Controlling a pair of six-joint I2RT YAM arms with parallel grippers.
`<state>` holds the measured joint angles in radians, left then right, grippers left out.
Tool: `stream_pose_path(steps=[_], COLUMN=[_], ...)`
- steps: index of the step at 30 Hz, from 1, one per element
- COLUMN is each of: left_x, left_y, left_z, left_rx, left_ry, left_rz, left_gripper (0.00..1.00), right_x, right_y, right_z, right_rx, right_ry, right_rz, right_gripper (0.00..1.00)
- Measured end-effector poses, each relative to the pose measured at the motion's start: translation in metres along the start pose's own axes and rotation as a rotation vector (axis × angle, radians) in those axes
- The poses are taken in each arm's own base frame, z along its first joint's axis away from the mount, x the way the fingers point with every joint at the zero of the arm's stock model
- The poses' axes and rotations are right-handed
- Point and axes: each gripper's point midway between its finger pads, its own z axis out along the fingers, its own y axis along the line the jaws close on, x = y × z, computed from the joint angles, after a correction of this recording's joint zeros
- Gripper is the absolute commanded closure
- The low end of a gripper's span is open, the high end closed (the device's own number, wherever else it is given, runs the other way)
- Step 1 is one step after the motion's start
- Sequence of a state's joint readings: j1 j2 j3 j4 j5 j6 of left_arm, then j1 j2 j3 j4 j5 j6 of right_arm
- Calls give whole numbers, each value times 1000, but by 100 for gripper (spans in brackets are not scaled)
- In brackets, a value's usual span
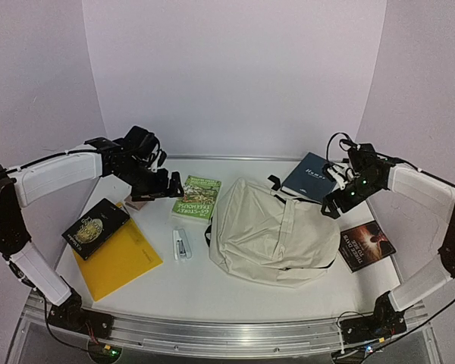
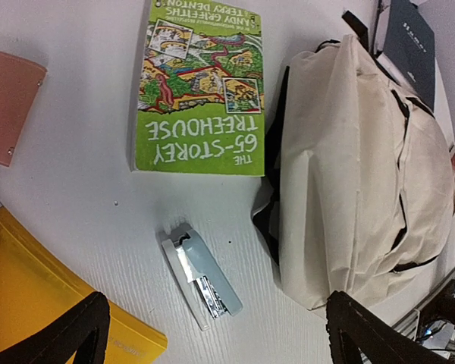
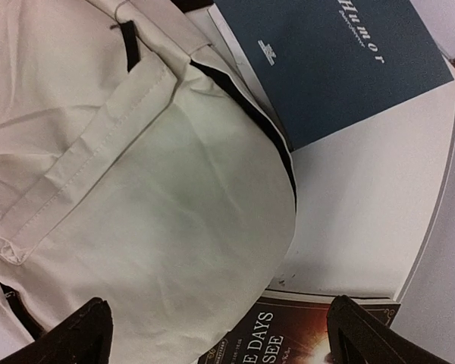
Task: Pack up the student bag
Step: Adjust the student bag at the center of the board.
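Backpack first: the large soft cream fabric student bag point(image 1: 269, 239) with black straps lies flat at centre of the top view, on the white table point(image 1: 235, 299).

My left gripper point(image 1: 161, 184) hangs left of centre in the top view, jaws spread wide, nothing between them. Its wrist view looks down on:
- a green paperback titled 65-Storey Treehouse point(image 2: 201, 91) at top centre, just left of the bag
- a small white-and-grey stapler point(image 2: 201, 284) below it, apart from both book and bag
- a flat pink wallet point(image 2: 7, 106) at the left edge
- a yellow plastic folder point(image 2: 30, 303) in the lower left corner

In the top view a black book with a gold emblem point(image 1: 96, 227) lies across the folder's upper left corner.

My right gripper point(image 1: 337, 201) sits at mid right, just off the bag's upper right edge, jaws also wide apart and empty. In its wrist view a dark blue book marked Humor point(image 3: 341, 61) fills the upper right, with the bag's edge overlapping its corner. A dark brown book with a glowing cover point(image 3: 288, 334) shows at bottom centre, just beside the bag.
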<state>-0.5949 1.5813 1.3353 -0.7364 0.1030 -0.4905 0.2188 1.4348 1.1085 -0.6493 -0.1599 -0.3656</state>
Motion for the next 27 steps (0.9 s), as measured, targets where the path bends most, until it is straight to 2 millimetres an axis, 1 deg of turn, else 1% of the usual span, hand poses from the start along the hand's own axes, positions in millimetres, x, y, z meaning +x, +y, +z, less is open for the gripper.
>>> stream_pose_path(steps=[3, 5, 7, 10, 12, 14, 17, 19, 21, 24, 27], left_x=[6, 18, 36, 68, 84, 99, 116, 125, 131, 134, 134], left_y=[-14, -28, -43, -65, -80, -90, -97, -97, -97, -99, -102], left_z=[-4, 3, 11, 28, 41, 57, 79, 93, 105, 119, 130], left_rx=[34, 62, 87, 123, 137, 142, 140, 133, 130, 138, 135], left_ry=[-7, 0, 25, 80, 110, 139, 176, 200, 220, 233, 240], left_rz=[31, 68, 110, 172, 204, 221, 238, 234, 224, 203, 179], left_gripper=[0, 0, 0, 0, 0, 0, 1, 3, 6, 14, 26], right_x=[4, 5, 3, -5, -12, -18, -22, -17, -8, 6, 16], right_y=[-4, -8, -11, -20, -26, -34, -44, -47, -46, -41, -35], right_z=[10, 15, 20, 27, 32, 39, 54, 69, 84, 103, 116], right_rx=[14, 25, 33, 43, 43, 44, 43, 34, 18, -12, -44], right_ry=[43, 65, 83, 97, 101, 108, 127, 158, 198, 256, 291], right_rz=[-4, -11, -20, -24, -19, -6, 9, 16, 18, 15, 15], right_gripper=[2, 2, 2, 2, 2, 2, 2, 2, 2, 3, 9])
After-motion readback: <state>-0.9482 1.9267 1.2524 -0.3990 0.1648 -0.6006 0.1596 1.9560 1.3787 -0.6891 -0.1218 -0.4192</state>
